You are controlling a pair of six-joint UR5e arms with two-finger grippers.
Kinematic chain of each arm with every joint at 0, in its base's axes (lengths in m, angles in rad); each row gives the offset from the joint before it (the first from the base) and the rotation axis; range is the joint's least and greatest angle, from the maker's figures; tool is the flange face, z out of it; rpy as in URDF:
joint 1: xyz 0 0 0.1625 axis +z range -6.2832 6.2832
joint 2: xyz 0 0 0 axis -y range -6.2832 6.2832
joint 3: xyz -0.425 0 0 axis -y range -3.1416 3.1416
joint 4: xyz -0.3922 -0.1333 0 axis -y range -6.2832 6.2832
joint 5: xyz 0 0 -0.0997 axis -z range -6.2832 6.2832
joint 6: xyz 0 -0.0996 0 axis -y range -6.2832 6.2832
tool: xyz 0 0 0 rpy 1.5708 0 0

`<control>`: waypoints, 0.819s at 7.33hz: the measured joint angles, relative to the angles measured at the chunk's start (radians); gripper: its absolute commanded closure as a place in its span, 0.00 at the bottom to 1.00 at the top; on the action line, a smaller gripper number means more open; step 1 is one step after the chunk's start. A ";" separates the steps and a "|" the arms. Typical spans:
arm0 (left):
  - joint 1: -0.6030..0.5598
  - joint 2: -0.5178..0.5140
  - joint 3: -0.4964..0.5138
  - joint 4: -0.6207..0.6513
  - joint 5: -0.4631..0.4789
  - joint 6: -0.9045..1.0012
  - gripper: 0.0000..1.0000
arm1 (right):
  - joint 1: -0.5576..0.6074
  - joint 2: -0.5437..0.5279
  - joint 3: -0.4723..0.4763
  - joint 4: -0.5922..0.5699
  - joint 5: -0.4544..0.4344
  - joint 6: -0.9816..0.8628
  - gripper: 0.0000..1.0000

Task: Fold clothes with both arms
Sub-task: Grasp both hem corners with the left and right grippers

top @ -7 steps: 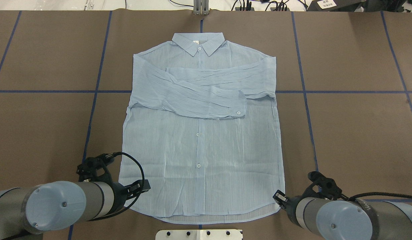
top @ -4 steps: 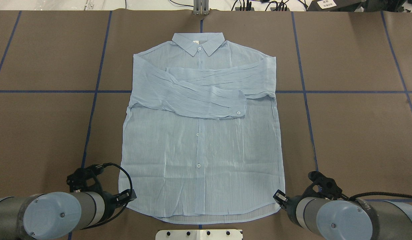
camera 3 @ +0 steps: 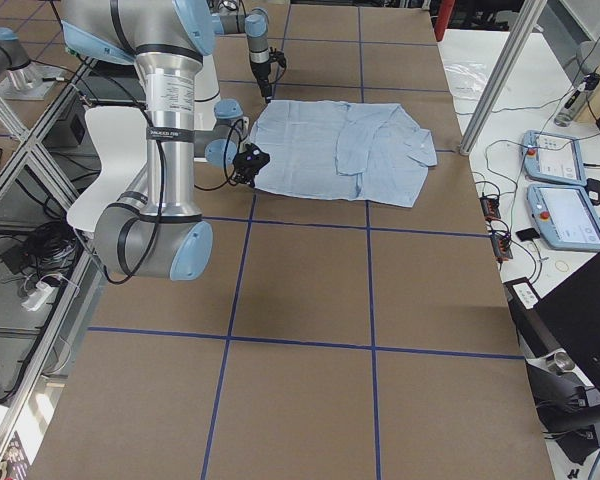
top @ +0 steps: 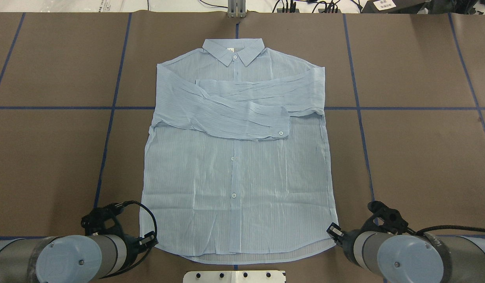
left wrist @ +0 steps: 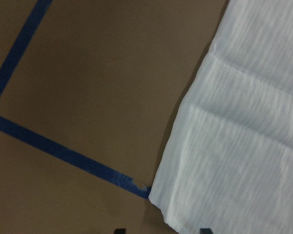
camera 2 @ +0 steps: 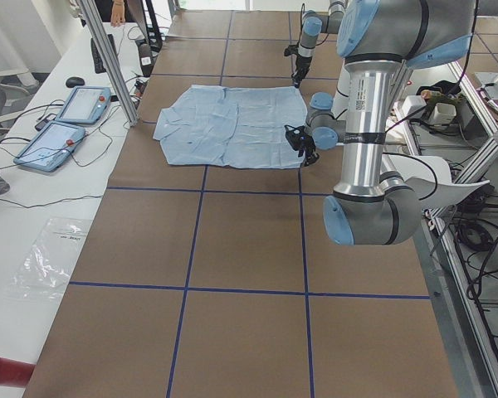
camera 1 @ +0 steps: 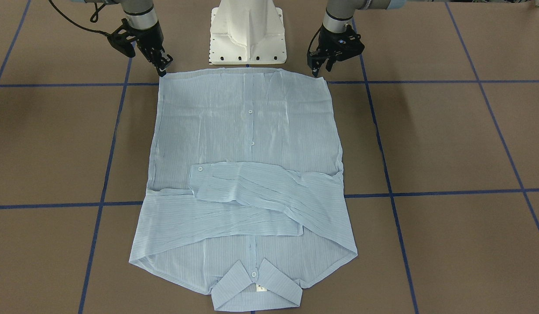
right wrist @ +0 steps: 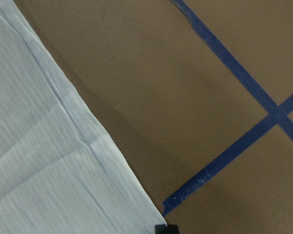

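The pale blue striped shirt (top: 238, 177) lies flat and buttoned on the brown table, collar at the far side, with both sleeves folded across the chest. It also shows in the front-facing view (camera 1: 247, 131). My left gripper (top: 150, 238) (camera 1: 320, 69) is open at the hem's left corner. In the left wrist view (left wrist: 161, 230) its two tips stand apart on either side of that corner of the shirt (left wrist: 244, 146). My right gripper (top: 332, 230) (camera 1: 163, 65) is at the hem's right corner. In the right wrist view (right wrist: 166, 228) its tips meet on that corner of the shirt (right wrist: 39, 161).
The white pedestal base (camera 1: 247, 30) stands just behind the hem, between the arms. Blue tape lines (top: 108, 129) cross the brown table cover. A metal post (top: 236, 8) stands at the far edge. Tablets (camera 2: 66, 124) and cables lie on the side bench.
My left gripper has moved back and outward to the hem's left corner. My right gripper has shifted slightly outward, and the hem's right corner has gone with it.
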 measured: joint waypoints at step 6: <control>0.004 -0.006 0.013 0.001 0.000 0.004 0.43 | 0.000 -0.047 0.022 -0.001 -0.001 0.000 1.00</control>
